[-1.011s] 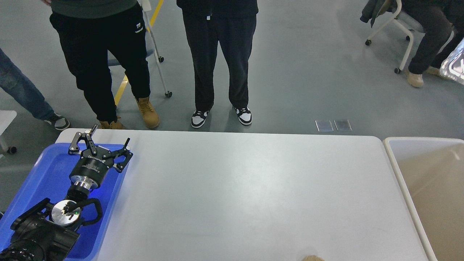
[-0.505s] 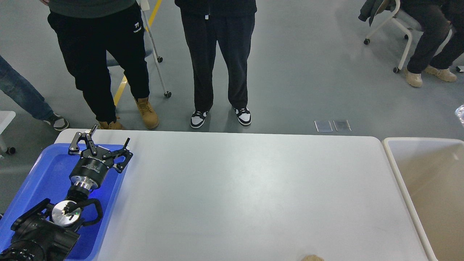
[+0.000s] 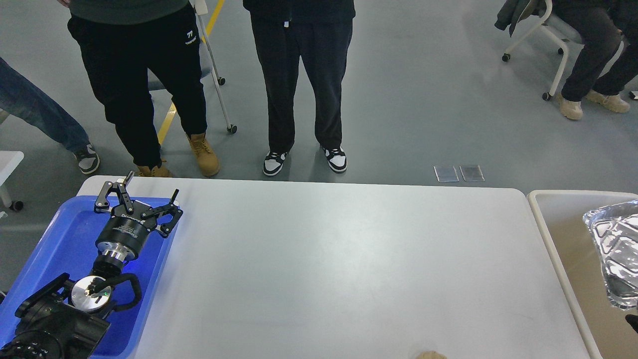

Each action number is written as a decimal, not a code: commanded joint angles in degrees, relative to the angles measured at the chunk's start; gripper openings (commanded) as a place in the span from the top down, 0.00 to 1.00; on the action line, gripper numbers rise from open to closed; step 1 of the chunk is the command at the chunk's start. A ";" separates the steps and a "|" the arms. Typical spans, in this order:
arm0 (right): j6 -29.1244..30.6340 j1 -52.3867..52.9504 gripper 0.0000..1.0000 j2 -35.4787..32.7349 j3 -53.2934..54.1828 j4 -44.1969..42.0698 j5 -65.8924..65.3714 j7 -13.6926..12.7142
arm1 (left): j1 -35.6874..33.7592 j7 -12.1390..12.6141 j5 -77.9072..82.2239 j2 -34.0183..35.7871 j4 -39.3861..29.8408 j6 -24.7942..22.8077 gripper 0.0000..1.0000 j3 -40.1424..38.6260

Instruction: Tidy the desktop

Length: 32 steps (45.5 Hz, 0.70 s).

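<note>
The desktop (image 3: 349, 259) is a wide pale grey-white tabletop with nothing lying on its middle. My left gripper (image 3: 145, 192) is open and empty, over the far end of the blue tray (image 3: 55, 239) at the table's left end. At the right edge, a shiny crinkled silver foil bag hangs over the beige bin (image 3: 541, 224). A small black part (image 3: 633, 321) shows just below it at the frame edge, probably my right gripper. Its fingers are out of sight.
Two people stand at the far edge of the table (image 3: 299, 85), and another leg shows at far left. Wheeled chairs stand at the back. A small beige thing (image 3: 428, 355) peeks in at the table's near edge.
The shiny bag has come down from the upper right to over the beige bin. My left arm has not moved. The person at far left has stepped.
</note>
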 commanded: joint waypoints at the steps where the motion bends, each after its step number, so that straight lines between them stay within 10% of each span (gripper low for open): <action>1: 0.49 -1.89 1.00 1.31 0.63 0.16 -3.41 0.07 | 0.00 -0.01 -0.05 0.00 0.00 0.00 0.00 0.02; 5: 0.49 -1.97 0.93 1.31 0.72 0.16 -3.58 0.07 | 0.00 -0.01 -0.05 0.00 0.00 0.00 0.00 -0.07; 8: 0.40 -1.89 0.05 1.31 1.07 -0.10 -3.50 0.25 | 0.00 -0.01 -0.05 0.00 0.00 0.00 0.00 -0.07; 9: 0.48 -1.80 0.01 1.31 1.07 0.07 -3.41 0.25 | 0.00 -0.01 -0.05 0.00 0.00 0.00 0.00 -0.07; 32: 0.40 3.82 0.00 -3.26 5.55 1.12 -3.32 0.34 | 0.00 -0.01 -0.05 0.00 0.00 0.00 0.00 0.02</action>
